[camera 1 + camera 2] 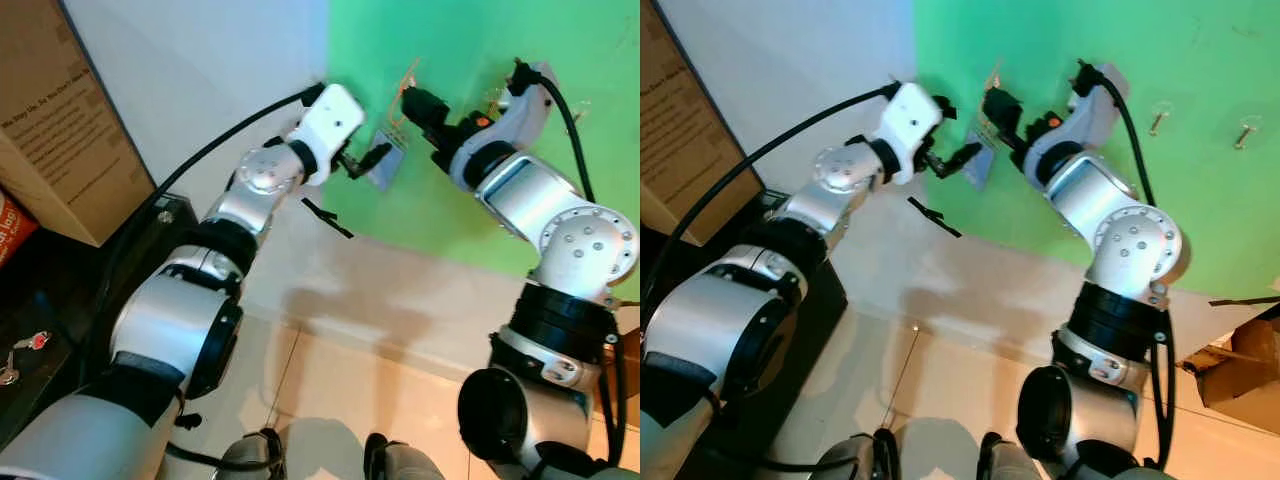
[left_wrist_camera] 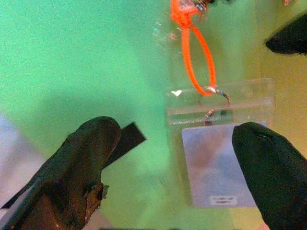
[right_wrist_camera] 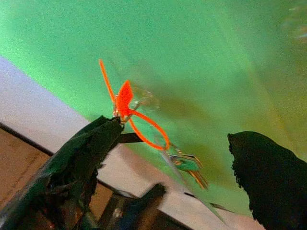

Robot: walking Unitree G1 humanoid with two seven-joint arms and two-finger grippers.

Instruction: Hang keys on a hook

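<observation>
**Both arms raised at the green wall, keys hanging on an orange loop**

Both silver arms reach up to the green wall (image 1: 480, 200). The keys (image 3: 189, 167) dangle from an orange loop (image 2: 196, 62) that hangs against this wall, together with a clear plastic tag (image 2: 218, 143) holding a pale card. Whether the loop sits fully on a hook cannot be told; its top is blurred.

The left end effector (image 2: 177, 167) sits just left of the tag with its fingers (image 2: 86, 158) apart, one on each side of the card, not closed on it. The right end effector (image 3: 168, 163) is near the top of the loop, its fingers also spread wide, one fingertip (image 3: 103, 136) just beside the orange knot, gripping nothing.

Two more hooks (image 1: 1200, 125) stick out of the wall farther to the right. A cardboard box (image 1: 60, 120) stands at the left.
</observation>
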